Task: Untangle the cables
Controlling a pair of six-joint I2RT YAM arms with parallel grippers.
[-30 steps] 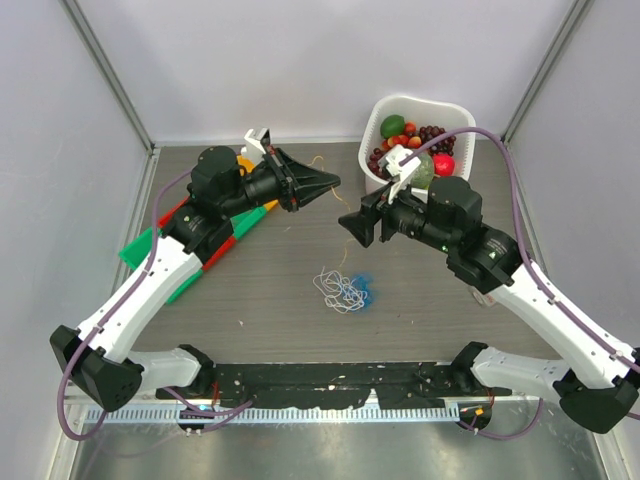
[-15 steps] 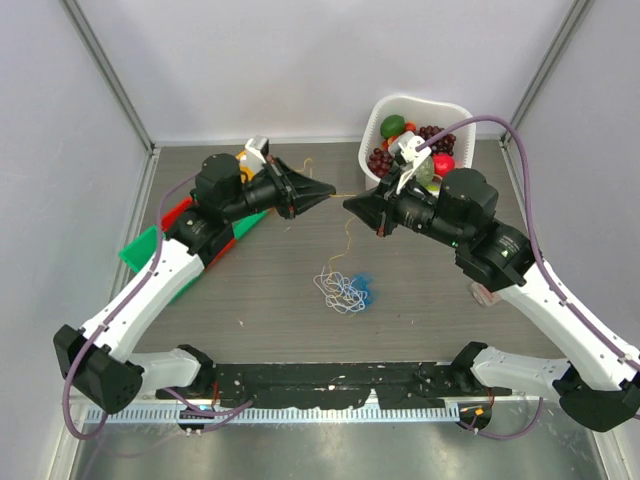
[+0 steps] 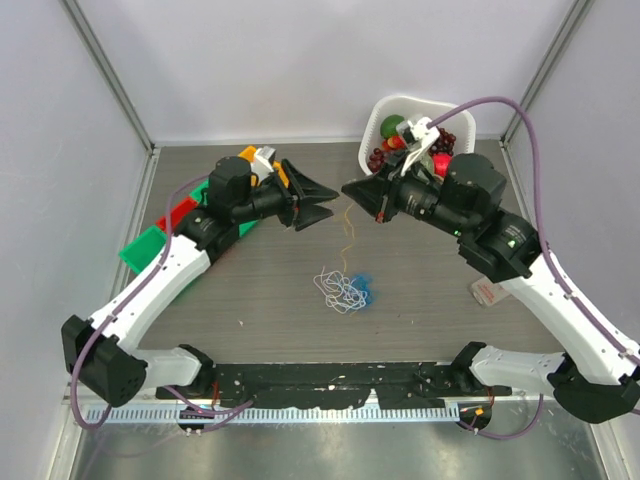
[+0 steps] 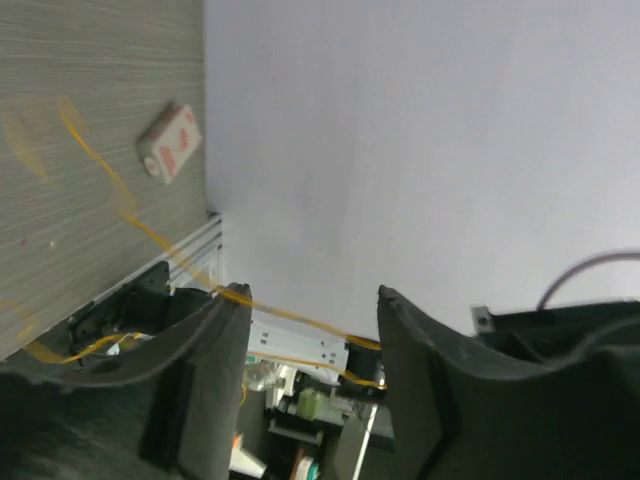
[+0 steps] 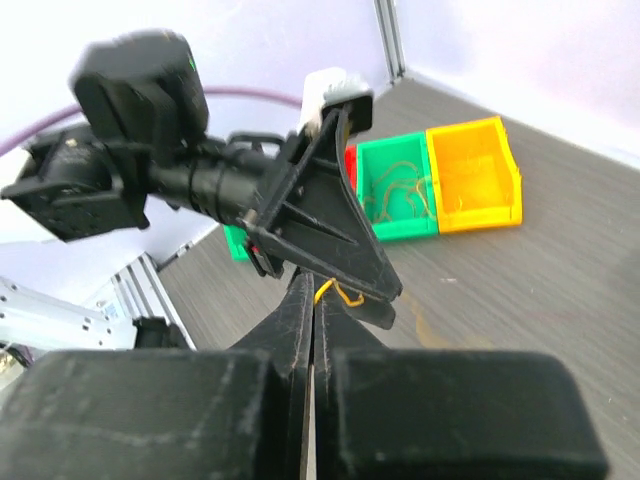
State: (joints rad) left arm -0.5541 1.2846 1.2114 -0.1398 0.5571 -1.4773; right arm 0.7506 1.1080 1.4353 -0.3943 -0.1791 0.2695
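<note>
Seen from above, the bunch (image 3: 343, 290) of cables lies mid-table, at 6 o'clock from the two grippers, which meet almost tip to tip above it. The right gripper (image 3: 349, 189) is pinched tight on the yellow cable (image 3: 349, 228). Its strand drops from the tip to the bunch, a lift that looks meant to draw this one wire clear of the rest. The left gripper (image 3: 318, 199), at 9 o'clock from the right one, has its jaws spread and grips nothing. A basket (image 3: 372, 125) stands at 1 o'clock of the bunch and the bins (image 3: 135, 250) at 9 o'clock. In the left wrist view the fingers (image 4: 205, 370) stand apart and the yellow cable (image 4: 112, 187) runs loose across the gap, so the right arm alone seems to carry it. In the right wrist view the fingers (image 5: 300, 320) press together with a small yellow loop at their tip. At 1 o'clock the green bin (image 5: 400, 232) holds thin wire, probably where freed cables go.
</note>
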